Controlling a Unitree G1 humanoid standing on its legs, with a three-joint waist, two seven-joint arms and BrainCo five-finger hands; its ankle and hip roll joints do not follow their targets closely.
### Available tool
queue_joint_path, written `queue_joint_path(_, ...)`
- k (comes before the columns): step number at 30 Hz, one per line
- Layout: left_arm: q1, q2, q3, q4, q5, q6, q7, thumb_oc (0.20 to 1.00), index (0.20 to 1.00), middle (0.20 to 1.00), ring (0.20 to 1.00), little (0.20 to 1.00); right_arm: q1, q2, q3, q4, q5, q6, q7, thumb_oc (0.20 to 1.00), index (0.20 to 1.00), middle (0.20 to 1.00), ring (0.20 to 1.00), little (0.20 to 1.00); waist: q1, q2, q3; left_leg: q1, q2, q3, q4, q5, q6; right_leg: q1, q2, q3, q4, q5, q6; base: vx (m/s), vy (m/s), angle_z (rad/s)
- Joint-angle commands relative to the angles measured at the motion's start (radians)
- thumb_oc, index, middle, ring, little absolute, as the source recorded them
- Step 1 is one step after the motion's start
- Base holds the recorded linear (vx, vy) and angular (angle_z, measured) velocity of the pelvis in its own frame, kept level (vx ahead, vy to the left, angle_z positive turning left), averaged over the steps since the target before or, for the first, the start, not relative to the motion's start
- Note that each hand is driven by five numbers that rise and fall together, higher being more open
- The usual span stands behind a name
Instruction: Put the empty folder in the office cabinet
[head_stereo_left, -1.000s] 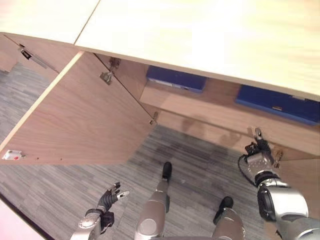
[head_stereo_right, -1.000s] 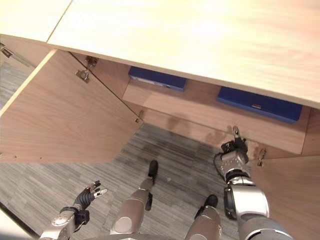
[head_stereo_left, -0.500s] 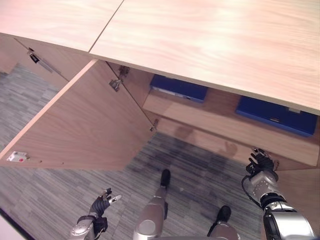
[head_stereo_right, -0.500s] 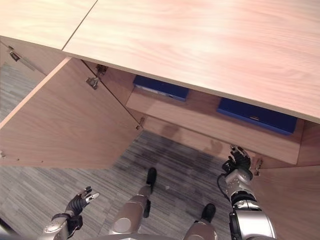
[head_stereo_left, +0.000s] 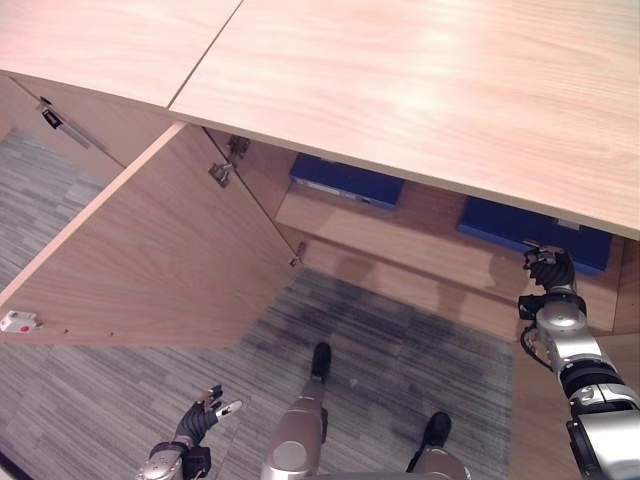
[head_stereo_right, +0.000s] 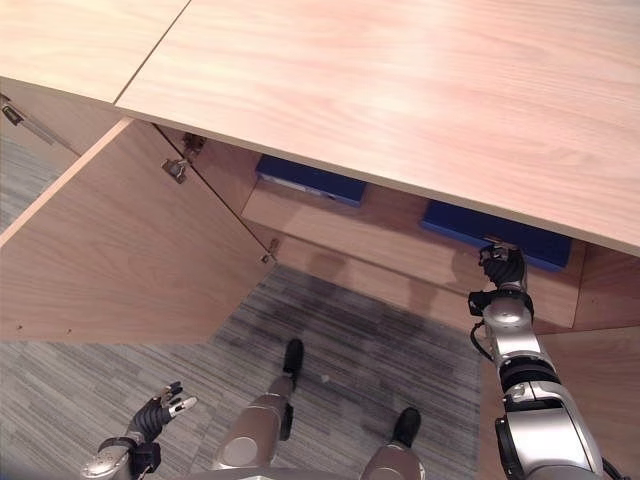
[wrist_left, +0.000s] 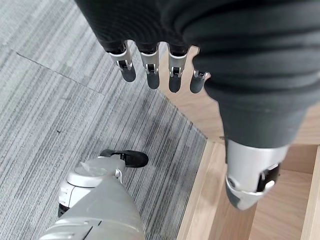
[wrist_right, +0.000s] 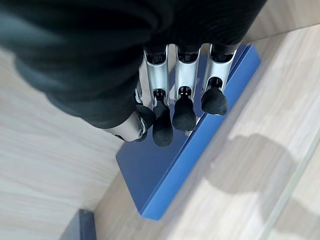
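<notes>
Grey carpet floor (head_stereo_left: 400, 340), near: left hand (head_stereo_left: 205, 413) low, fingers relaxed, empty | right hand (head_stereo_right: 503, 268) at shelf edge, fingers curled just above right blue folder (head_stereo_right: 490, 236) | far: second blue folder (head_stereo_left: 345, 180) on cabinet shelf (head_stereo_left: 400, 225) | left door (head_stereo_left: 150, 250) open

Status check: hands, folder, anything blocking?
Right robot hand at the right folder on the cabinet shelf, fingers curled. Left robot hand low, open, empty. Door open, nothing blocking.
</notes>
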Motion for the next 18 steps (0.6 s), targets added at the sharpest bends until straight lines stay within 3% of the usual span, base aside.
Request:
queue_joint_path(1,-0.037,0.043,-0.031,-0.007,-0.011,-0.037,-0.009,1.0,1.0,1.0,1.0,1.0,-0.11,-0.093,0.06,0.026,-0.033,-0.009,0.005,0.2,0.2,0.2,0.2,0.2,0.031,0.008,0.048,0.065,0.009,0.008,0.016,-0.142,-0.021,-0.113,-0.011,0.02,0.091,0.026,-0.008,0.0,0.001,-0.03)
queue_joint_path(5,-0.049,0.044,-0.062,-0.023,-0.02,-0.038,-0.008,1.0,1.0,1.0,1.0,1.0,-0.193,-0.114,0.103,0.12,0.004,-0.001,0.021,0.2,0.2,0.2,0.2,0.2,0.041,0.023,0.066,0.05,0.011,0.004,0.019,-0.137,-0.021,-0.134,-0.013,0.025,0.104,0.023,-0.009,0.0,-0.001,-0.01)
queue_joint_path(9,-0.08,0.044,-0.116,-0.068,-0.041,-0.046,0.006,1.0,1.0,1.0,1.0,1.0,-0.295,-0.145,0.168,0.205,0.014,0.016,0.032,0.2,0.2,0.2,0.2,0.2,0.054,0.059,0.128,0.013,0.014,-0.013,0.035,-0.13,-0.018,-0.19,-0.024,0.031,0.179,-0.006,-0.016,-0.01,-0.008,0.0)
queue_joint_path(18,-0.112,0.068,-0.196,-0.187,-0.07,-0.048,0.009,1.0,1.0,1.0,1.0,1.0,-0.372,-0.174,0.155,0.326,0.103,0.026,0.019,0.2,0.2,0.2,0.2,0.2,0.075,0.138,0.204,-0.062,-0.003,-0.037,0.036,-0.112,-0.013,-0.291,-0.043,0.027,0.251,-0.031,-0.021,-0.01,-0.015,0.04)
